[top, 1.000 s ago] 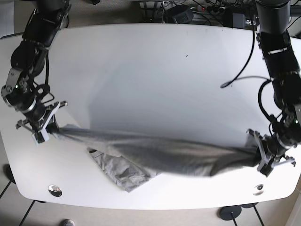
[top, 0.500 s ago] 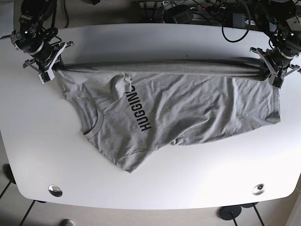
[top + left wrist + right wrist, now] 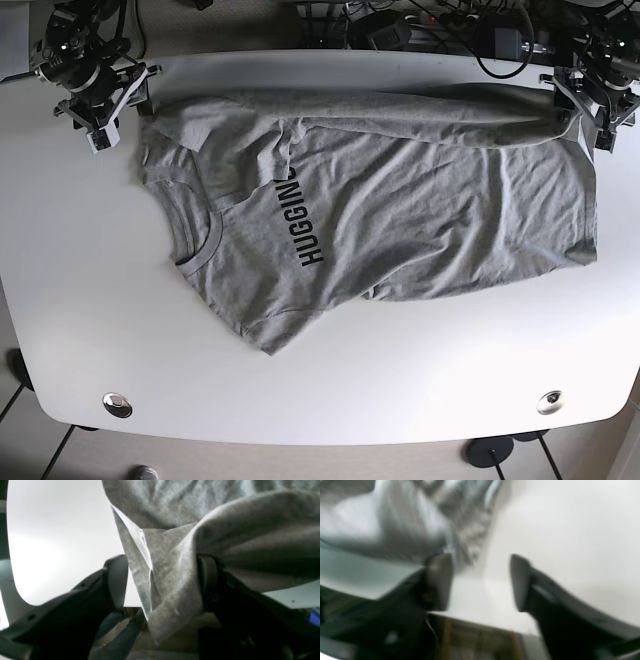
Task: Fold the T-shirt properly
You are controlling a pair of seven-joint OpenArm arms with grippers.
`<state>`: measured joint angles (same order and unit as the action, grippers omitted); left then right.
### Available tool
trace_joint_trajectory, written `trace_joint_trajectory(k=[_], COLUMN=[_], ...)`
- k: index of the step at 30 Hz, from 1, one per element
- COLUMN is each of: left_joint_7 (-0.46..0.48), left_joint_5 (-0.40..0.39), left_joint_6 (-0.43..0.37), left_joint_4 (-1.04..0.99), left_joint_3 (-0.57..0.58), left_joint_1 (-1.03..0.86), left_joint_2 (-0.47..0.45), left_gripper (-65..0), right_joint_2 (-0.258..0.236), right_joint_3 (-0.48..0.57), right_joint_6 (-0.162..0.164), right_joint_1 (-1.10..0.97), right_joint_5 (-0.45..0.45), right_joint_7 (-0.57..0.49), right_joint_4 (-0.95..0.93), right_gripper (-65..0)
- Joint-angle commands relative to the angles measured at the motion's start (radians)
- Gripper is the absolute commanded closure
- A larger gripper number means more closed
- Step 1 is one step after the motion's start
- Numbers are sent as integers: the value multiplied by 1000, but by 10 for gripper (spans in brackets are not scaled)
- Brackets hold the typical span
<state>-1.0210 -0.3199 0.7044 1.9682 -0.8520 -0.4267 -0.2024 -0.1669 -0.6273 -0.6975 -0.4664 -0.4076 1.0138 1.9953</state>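
The grey T-shirt point(image 3: 400, 200) with black "HUGGING" lettering lies on the white table point(image 3: 400, 390) with its far edge folded over toward the front, collar toward the left. One sleeve points to the front. My left gripper point(image 3: 585, 105) is at the shirt's far right corner. In the left wrist view it point(image 3: 162, 582) is open, with a fold of the shirt point(image 3: 250, 530) loose between the jaws and resting against one finger point(image 3: 207, 580). My right gripper point(image 3: 115, 105) is at the far left corner. In the blurred right wrist view it point(image 3: 480, 580) is open and the cloth point(image 3: 395, 517) lies beside one finger point(image 3: 440, 580).
Cables and a power strip point(image 3: 430, 20) lie behind the table's far edge. Round metal fittings sit at the front left point(image 3: 118, 404) and front right point(image 3: 549, 402) of the table. Both grippers are near the far table edge.
The arms carried the shirt from the front of the table to the far edge and laid it out. Since half a second ago both grippers have opened and the taut top edge has gone slack and folded over.
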Motion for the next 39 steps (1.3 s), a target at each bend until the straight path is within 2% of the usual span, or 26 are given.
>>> trace_joint_trajectory(k=[1,2,4,6,7,11,13,15,17,18,22,25,27,29,32,34,36,37,39], left_joint_7=[12,12,12,12,12,12,12,12,12,12,12,14,14,15,15,15,15,15,15], left_joint_5=[-51,-138,-279,-391,-417,-520,-563,-572,-520,-463,-304,-149,-95,-58,-51,-43,6,35,87], left_joint_6=[-6,-6,-6,-6,-6,-6,-6,-6,-6,-6,-6,-6,-6,-6,-6,-6,-6,-6,-6], left_joint_4=[27,24,21,23,23,21,23,21,20,13,-39,-51,-65,-91,-97,-114,-132,-139,-165], left_joint_3=[-36,-74,-122,-141,-143,-146,-143,-138,-138,-138,-109,-91,-83,-80,-85,-86,-82,-80,-80], left_joint_1=[-4,-28,-67,-102,-110,-111,-111,-102,-16,25,168,254,274,277,309,315,331,355,409], left_joint_2=[-18,-24,-27,-33,-53,-84,-104,-121,-119,-119,-121,-119,-119,-119,-119,-122,-124,-122,-125], left_gripper=[-367,-367,-367,-367,-367,-367,-367,-367,-367,-367,-369,-369,-369,-369,-369,-369,-369,-369,-371], right_joint_2=[-16,-27,-56,-76,-73,-79,-67,-41,-33,-33,-41,-75,-76,-76,-76,-76,-66,-62,-44], right_joint_3=[-62,-104,-141,-139,-138,-16,42,100,140,163,241,303,318,320,321,321,324,340,384], right_joint_6=[-1,-1,-1,-1,-1,-1,-1,-1,-1,-1,-1,-1,-1,-1,-1,-1,-1,-1,-1], right_joint_1=[-15,-18,-12,42,73,251,347,441,565,637,808,930,964,969,964,952,932,929,923], right_joint_5=[-93,-179,-262,-302,-293,-153,-49,43,123,143,154,155,155,155,155,155,155,154,144], right_joint_7=[-16,-16,-14,-8,-8,-3,-3,-6,-17,-42,-148,-300,-355,-421,-485,-487,-485,-485,-485], right_joint_4=[32,31,29,29,28,-54,-104,-184,-316,-408,-703,-988,-1091,-1160,-1218,-1227,-1226,-1224,-1224], right_gripper=[-468,-488,-488,-488,-488,-488,-488,-488,-488,-488,-488,-488,-488,-488,-488,-488,-487,-477,-409])
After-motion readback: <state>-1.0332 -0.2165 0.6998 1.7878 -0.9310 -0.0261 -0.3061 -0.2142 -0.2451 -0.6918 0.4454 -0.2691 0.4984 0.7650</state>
